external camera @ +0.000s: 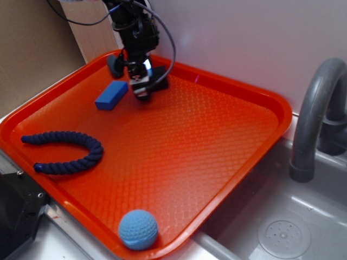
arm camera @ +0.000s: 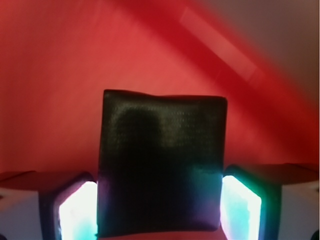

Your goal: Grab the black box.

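Note:
The black box [arm camera: 160, 165] is a matte black block that fills the middle of the wrist view. It is held just above the orange tray [arm camera: 60, 75] between my two lit finger pads [arm camera: 77, 210], which lie against its left and right sides. In the exterior view my gripper [external camera: 142, 89] is down at the tray's far left part. The black box [external camera: 161, 79] shows partly behind its fingers there. The gripper is shut on the box, which is off the tray floor.
A flat bright-blue block [external camera: 111, 95] lies just left of the gripper. A dark grey-blue pebble [external camera: 114, 64] sits by the far rim. A dark rope [external camera: 68, 153] curves at the left, and a blue ball [external camera: 138, 229] sits at the near rim. The grey faucet [external camera: 314, 119] and sink [external camera: 282, 233] are to the right.

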Available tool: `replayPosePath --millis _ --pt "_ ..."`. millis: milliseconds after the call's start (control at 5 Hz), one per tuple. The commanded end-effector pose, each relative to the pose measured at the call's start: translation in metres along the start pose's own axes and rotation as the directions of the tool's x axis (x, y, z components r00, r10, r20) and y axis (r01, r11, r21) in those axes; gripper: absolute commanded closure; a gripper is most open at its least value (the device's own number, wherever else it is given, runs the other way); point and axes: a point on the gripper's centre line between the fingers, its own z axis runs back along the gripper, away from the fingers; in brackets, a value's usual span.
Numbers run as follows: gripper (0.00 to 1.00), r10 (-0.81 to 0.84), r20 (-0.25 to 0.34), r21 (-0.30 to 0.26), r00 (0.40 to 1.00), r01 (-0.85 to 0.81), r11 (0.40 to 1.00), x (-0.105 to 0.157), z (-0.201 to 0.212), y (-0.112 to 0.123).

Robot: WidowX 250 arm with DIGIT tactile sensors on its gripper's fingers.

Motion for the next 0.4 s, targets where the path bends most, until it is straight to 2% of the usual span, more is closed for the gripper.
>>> replayPosePath --millis 0,200 --pt "1.00 0.389 0.058 -0.166 0.919 -0.376 0.912 -0.047 0.128 -0.029" --pt "1.00 0.604 0.120 -0.145 0.788 -0.587 0.796 -0.054 0.178 -0.063"
